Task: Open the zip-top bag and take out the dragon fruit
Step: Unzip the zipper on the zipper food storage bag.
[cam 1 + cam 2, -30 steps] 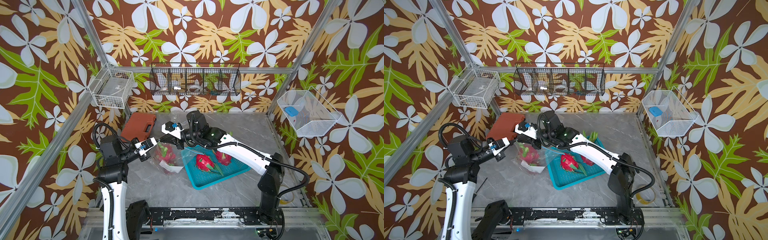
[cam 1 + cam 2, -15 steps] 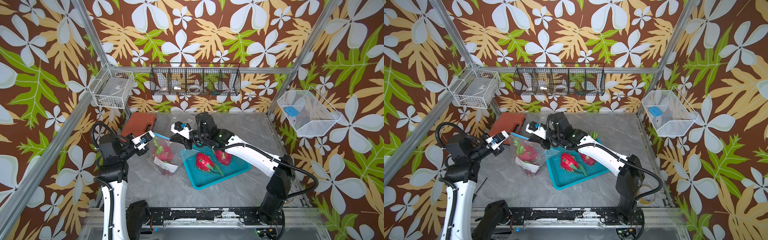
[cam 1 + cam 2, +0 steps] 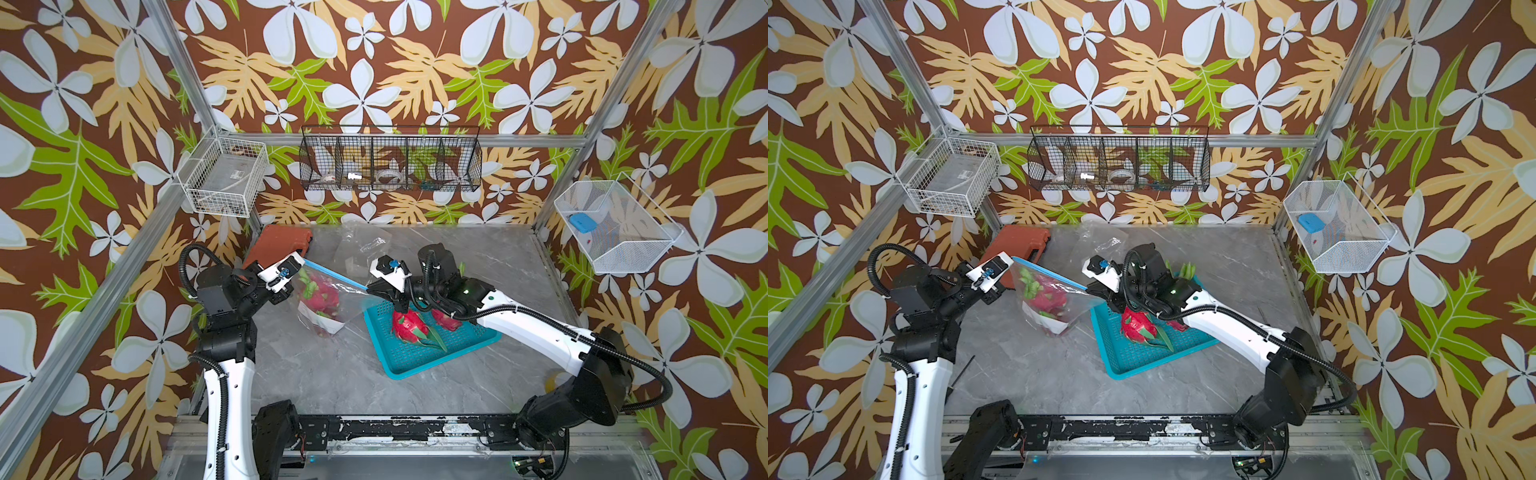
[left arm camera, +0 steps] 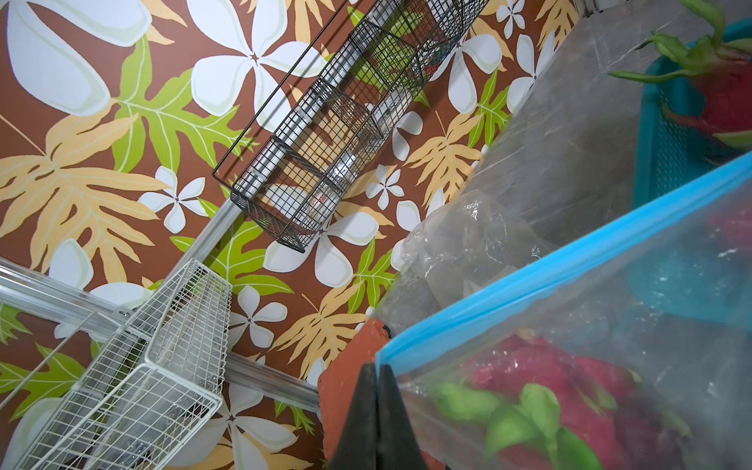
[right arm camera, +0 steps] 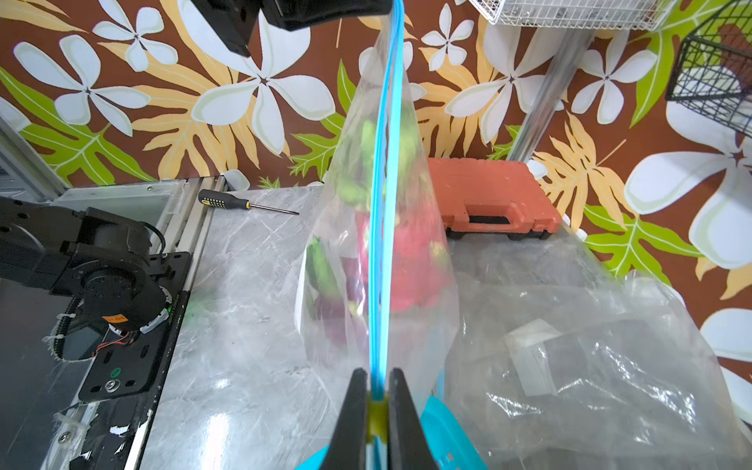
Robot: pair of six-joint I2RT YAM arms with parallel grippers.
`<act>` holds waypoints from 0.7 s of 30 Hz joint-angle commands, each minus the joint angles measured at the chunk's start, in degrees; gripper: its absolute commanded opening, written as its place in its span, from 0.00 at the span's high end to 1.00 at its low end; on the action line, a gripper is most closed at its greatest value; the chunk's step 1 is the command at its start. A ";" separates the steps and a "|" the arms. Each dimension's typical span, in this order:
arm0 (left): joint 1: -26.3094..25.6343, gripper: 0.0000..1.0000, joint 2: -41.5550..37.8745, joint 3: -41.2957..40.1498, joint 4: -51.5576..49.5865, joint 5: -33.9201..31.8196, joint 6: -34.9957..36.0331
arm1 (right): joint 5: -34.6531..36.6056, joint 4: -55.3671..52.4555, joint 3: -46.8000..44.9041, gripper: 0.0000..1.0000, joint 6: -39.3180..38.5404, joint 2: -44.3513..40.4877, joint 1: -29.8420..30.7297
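Right of the bench's middle, the teal rectangular plastic tray (image 3: 415,357) holds two magenta, green-scaled dragon fruit (image 3: 409,326); just beside it, toward the left edge, hangs the clear zip-top bag with a blue zip strip (image 3: 347,301), more fruit inside. The left gripper (image 4: 376,368) pinches one strip end, the right gripper the yellow slider: anchor the left, pull the right straight along the strip. The grippers stand farther apart than a second ago.

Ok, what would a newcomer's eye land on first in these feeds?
The clear zip-top bag stretched between left gripper and right gripper, the left shut on an end of its blue zip strip, the right on its yellow slider, pink dragon fruit inside, mid-table. Beside it, a teal tray under the right arm holds unbagged fruit.
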 commanded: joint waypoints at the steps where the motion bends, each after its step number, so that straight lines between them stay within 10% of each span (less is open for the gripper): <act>1: 0.14 1.00 0.07 0.10 5.35 -2.24 -1.33 | 3.21 -0.14 -4.39 1.00 1.60 -2.55 -0.10; 12: 0.14 1.00 0.26 -0.29 5.79 -0.91 -2.35 | 7.09 5.26 -15.95 0.96 5.19 -11.41 -0.10; 21: 0.06 1.00 -0.17 -1.36 -4.99 16.05 -0.69 | 9.80 6.73 -11.97 0.55 2.08 -12.06 3.80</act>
